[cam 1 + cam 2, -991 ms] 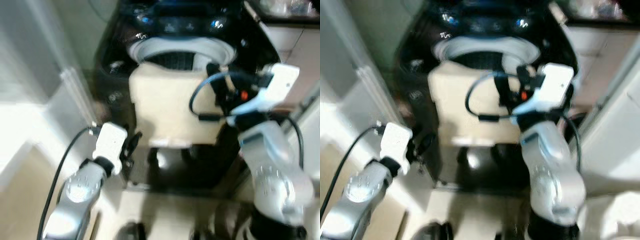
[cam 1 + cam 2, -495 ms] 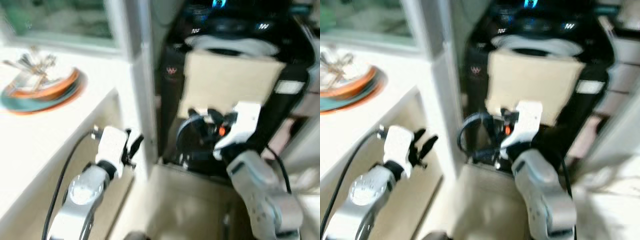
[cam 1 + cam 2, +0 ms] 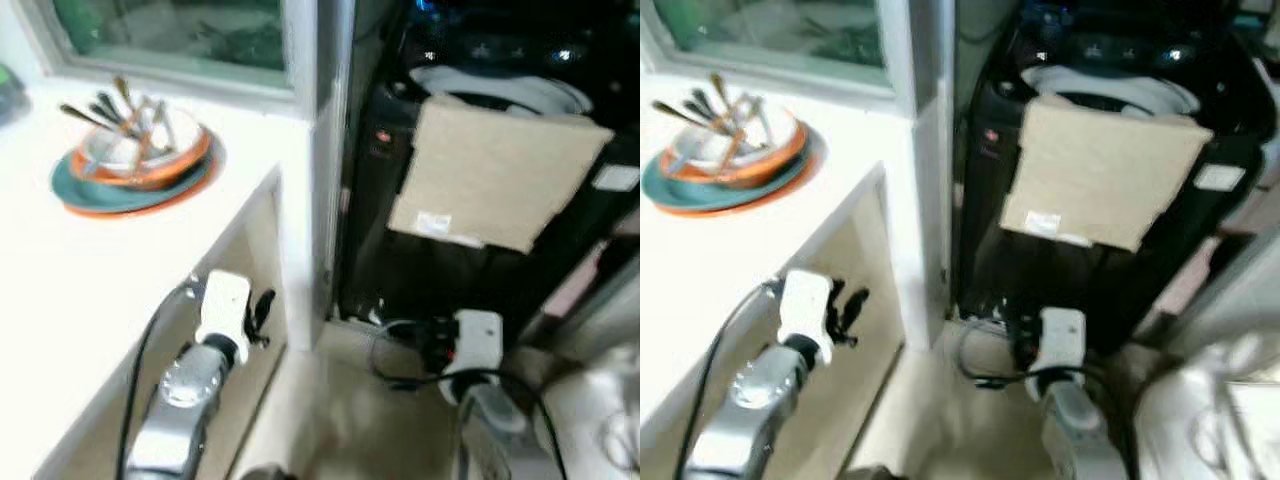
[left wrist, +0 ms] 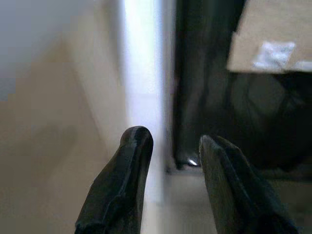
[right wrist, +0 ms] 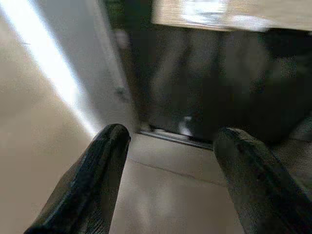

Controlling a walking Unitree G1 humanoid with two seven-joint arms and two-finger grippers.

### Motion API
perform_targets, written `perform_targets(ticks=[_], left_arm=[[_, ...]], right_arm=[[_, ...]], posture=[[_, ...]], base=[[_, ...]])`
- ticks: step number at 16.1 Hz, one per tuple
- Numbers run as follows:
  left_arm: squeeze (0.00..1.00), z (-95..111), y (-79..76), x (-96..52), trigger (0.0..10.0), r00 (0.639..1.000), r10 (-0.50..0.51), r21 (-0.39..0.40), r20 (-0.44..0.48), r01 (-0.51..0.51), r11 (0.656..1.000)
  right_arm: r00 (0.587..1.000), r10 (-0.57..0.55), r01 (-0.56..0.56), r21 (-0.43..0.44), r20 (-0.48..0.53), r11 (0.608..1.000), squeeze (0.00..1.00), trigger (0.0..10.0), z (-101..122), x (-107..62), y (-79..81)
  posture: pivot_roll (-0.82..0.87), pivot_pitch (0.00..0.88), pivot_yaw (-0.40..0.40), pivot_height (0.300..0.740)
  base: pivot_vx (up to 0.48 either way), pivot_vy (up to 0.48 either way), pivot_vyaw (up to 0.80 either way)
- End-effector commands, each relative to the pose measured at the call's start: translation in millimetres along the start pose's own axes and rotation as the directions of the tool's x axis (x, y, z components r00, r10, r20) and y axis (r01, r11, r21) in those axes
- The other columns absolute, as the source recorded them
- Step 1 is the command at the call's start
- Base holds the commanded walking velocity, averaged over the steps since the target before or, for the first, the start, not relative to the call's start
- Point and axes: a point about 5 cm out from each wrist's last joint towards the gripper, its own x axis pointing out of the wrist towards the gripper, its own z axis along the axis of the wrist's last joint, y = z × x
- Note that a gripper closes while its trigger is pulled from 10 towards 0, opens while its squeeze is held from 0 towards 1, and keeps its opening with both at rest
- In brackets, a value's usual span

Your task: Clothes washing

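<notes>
Left eye view: black washing machine (image 3: pixel 470 250) at 1 o'clock; left gripper (image 4: pixel 168 187) and right gripper (image 5: pixel 170 185) hang parted, holding nothing.

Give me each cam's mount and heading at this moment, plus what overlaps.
Left eye, right eye: head stereo pair, looking down at the black washing machine, cardboard sheet, counter with plates; both arms show.
Left wrist: along the left gripper, open, toward the machine's base.
Right wrist: along the right gripper, open, same base and floor.
Shared: all views catch the machine and cardboard.
</notes>
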Motion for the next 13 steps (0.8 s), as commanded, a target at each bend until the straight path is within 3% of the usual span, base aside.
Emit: perform_targets(ticks=[1,3,5,7,8,9,10,13], left_arm=[[0.0,-7.1,-3.2,3.1,10.0,1.0,-0.005,-0.032,-0.012,0.004,0.999],[0.0,-27.6,-3.2,6.1,10.0,0.995,0.001,-0.055,-0.095,-0.006,0.998],[0.0,-46.4,-3.0,5.9,10.0,0.988,-0.003,-0.05,-0.152,-0.004,0.999],[0.0,-88.3,4.2,2.0,10.0,0.955,0.054,-0.037,-0.293,-0.067,0.997],[0.0,-88.3,4.2,2.0,10.0,0.955,0.054,-0.037,-0.293,-0.067,0.997],[0.0,-103.1,6.6,-1.4,10.0,0.935,0.076,-0.031,-0.347,-0.093,0.995],[0.0,-123.5,6.2,-7.4,10.0,0.892,0.085,-0.037,-0.443,-0.113,0.993],[0.0,-124.9,1.9,-5.5,10.0,0.89,0.053,-0.044,-0.452,-0.082,0.996]], right_arm=[[1.0,-0.019,0.019,-0.023,0.006,1.0,0.0,10.0,-4.0,4.2,-4.0],[0.998,0.018,-0.022,-0.061,-0.062,0.998,0.0,10.0,-19.9,12.6,-0.8],[0.986,0.057,-0.059,-0.006,-0.157,0.998,0.0,10.0,-41.7,17.5,2.8],[0.94,0.044,-0.019,0.079,-0.339,0.997,0.0,10.0,-87.7,15.1,3.2],[0.94,0.044,-0.019,0.079,-0.339,0.997,0.0,10.0,-87.7,15.1,3.2],[0.915,0.035,0.004,0.095,-0.401,0.995,0.0,10.0,-103.7,11.5,3.5],[0.857,0.008,0.046,0.092,-0.515,0.995,0.0,10.0,-129.1,1.4,-1.3],[0.843,0.004,0.045,0.078,-0.538,0.996,0.0,10.0,-134.9,-1.1,-3.2]], posture=[[-0.01,0.048,0.014,0.74],[-0.01,0.044,0.012,0.74],[-0.01,0.039,0.006,0.74],[0.0,0.032,-0.001,0.74],[0.0,0.032,-0.001,0.74],[0.0,0.032,-0.001,0.74],[-0.01,0.025,0.009,0.74],[-0.01,0.022,0.016,0.74]], base=[[0.0,0.0,0.0],[0.0,0.0,0.0],[0.0,0.0,0.0],[0.0,0.0,0.0],[0.0,0.0,0.0],[0.0,0.0,0.0],[0.0,0.0,-0.77],[0.0,0.0,-0.79]])
